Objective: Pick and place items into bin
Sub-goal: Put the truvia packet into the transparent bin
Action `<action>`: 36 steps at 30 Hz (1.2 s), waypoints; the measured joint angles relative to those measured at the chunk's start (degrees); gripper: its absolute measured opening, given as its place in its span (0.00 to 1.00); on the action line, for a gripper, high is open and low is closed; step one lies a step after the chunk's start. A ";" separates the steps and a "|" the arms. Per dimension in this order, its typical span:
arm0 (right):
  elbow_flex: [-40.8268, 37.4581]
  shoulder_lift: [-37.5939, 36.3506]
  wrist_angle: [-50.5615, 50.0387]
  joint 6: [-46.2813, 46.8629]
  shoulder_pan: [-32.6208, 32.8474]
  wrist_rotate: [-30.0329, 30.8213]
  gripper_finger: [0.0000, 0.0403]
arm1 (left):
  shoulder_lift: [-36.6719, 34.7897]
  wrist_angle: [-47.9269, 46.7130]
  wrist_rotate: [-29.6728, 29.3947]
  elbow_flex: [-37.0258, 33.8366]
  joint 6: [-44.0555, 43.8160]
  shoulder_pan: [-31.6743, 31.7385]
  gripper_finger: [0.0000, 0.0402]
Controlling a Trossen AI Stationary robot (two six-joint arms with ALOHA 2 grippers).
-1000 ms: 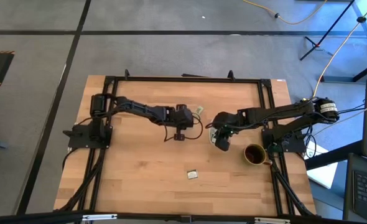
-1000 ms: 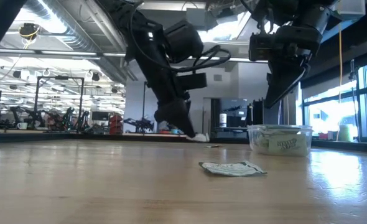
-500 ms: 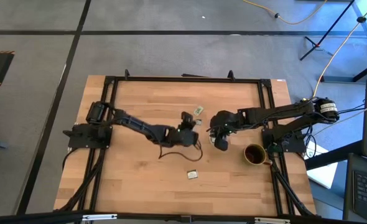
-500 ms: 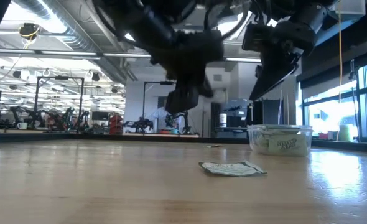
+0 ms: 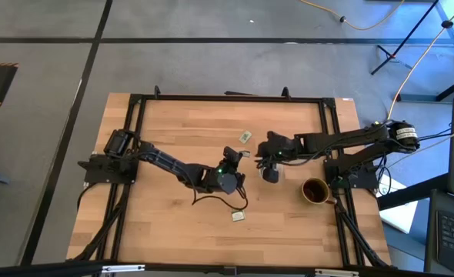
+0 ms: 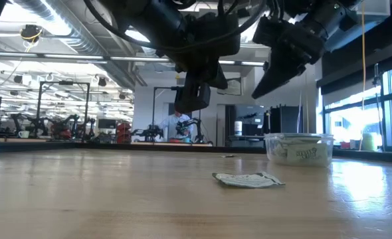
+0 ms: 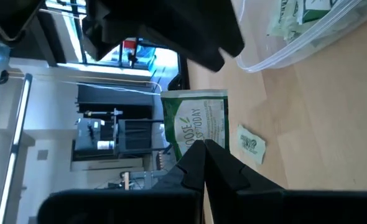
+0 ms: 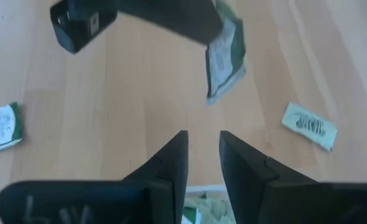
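My left gripper (image 5: 239, 158) is raised over the table's middle and shut on a green and white packet (image 7: 196, 121). The packet also shows in the right wrist view (image 8: 224, 57). The clear bin (image 6: 299, 149) holds several packets and stands on the table just right of it; it also shows in the high view (image 5: 270, 175). My right gripper (image 8: 203, 155) hovers above the bin with a narrow gap between its fingers and holds nothing. One packet (image 5: 238, 216) lies flat nearer the front edge and another (image 5: 245, 136) lies toward the far edge. My left gripper pinches one end of the packet (image 7: 199, 139) between its two fingertips. The rest of the packet sticks out past the fingertips. The fingers come from the table's near left side and point toward the bin. The packet is lifted clear of the table.
A dark brown mug (image 5: 315, 190) stands right of the bin near the right arm's base. The black frame rails (image 5: 138, 123) run along the table's edges. Bare wood lies left of the near packet and along the front.
My left gripper has risen from the table at the far middle with the packet. Its wrist has swung toward the near edge and its fingers have turned toward the bin. My right gripper has moved a little toward the far edge above the bin.
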 joint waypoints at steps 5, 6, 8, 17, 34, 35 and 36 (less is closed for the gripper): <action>0.00 0.00 2.85 -0.75 0.00 0.00 0.24 | 0.00 -0.02 0.00 0.00 0.02 0.12 0.00; 0.00 -0.02 3.33 -0.78 0.00 0.01 0.24 | 0.00 -0.02 0.00 0.00 0.02 0.12 0.00; 0.00 -0.02 4.26 -0.80 0.00 0.01 0.24 | 0.00 -0.02 0.00 0.00 0.02 0.12 0.00; 0.00 -0.02 8.95 -0.80 0.00 0.00 0.24 | 0.00 0.60 -0.30 0.02 0.43 0.08 0.00; 0.00 -0.02 10.13 3.83 -0.02 0.00 0.07 | -0.03 6.95 -1.27 0.07 5.99 -0.73 0.00; 0.00 -0.03 10.07 3.78 -0.02 -0.01 0.04 | -0.03 6.95 -1.27 0.07 5.97 -0.73 0.00; 0.00 -0.03 10.00 3.75 -0.02 -0.02 0.02 | -0.03 6.92 -1.25 0.07 5.98 -0.73 0.00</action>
